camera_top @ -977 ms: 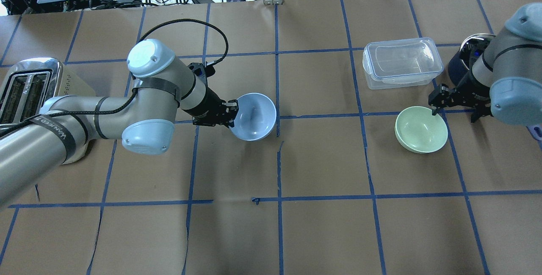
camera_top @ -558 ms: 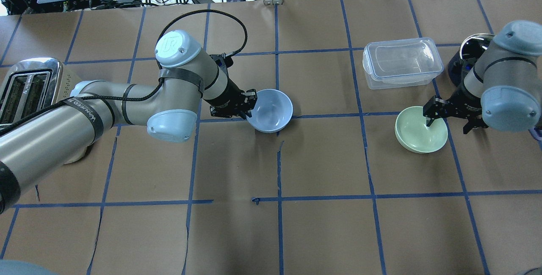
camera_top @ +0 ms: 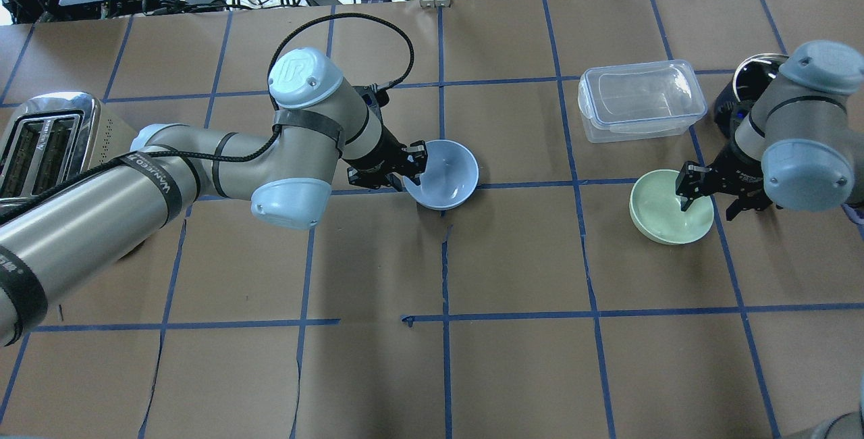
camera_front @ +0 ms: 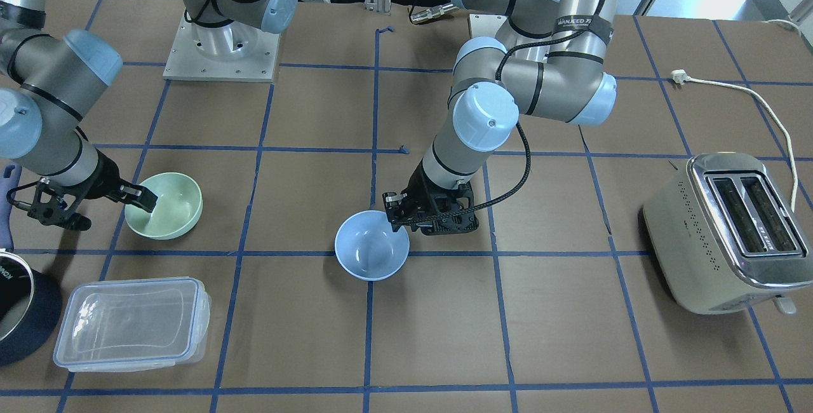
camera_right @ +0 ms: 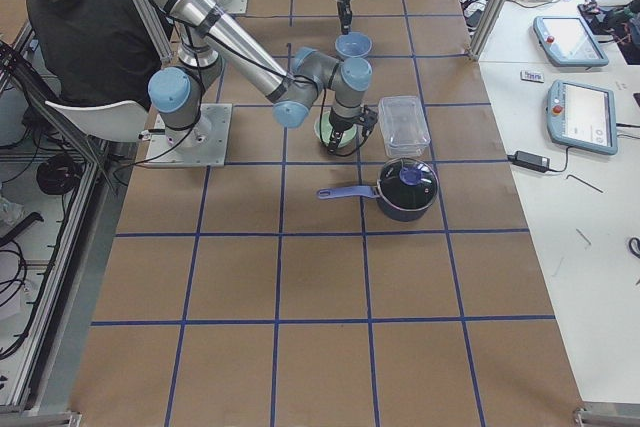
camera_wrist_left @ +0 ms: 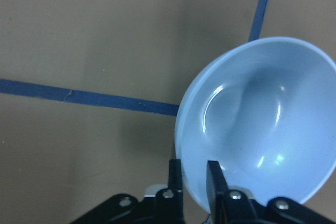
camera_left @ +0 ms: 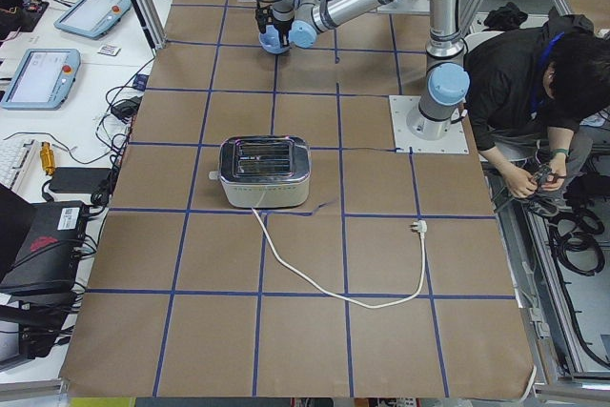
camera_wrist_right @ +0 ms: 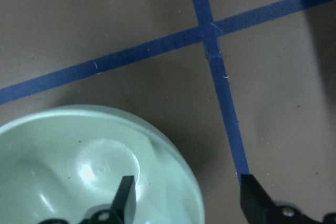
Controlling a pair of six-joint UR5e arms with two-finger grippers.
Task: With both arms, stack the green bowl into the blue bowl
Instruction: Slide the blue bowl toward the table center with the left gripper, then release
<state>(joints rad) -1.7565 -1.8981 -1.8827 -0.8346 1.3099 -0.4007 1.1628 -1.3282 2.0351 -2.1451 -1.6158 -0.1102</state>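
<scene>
My left gripper (camera_wrist_left: 194, 184) is opening around the rim of the small round pale sky-blue bowl (camera_top: 445, 172), with one finger inside the wall and one outside. The bowl is near the middle of the brown paper-covered table (camera_top: 513, 358), by a crossing of blue tape lines. It sits tilted, and I cannot tell whether it is clear of the paper.

My right gripper (camera_top: 709, 197) is spread wide astride the rim of the small round pale mint-green bowl (camera_top: 665, 216), one finger inside and one outside, not closed on it. That bowl rests on the table well apart from the blue one, near the clear rectangular plastic container (camera_top: 641, 100).
</scene>
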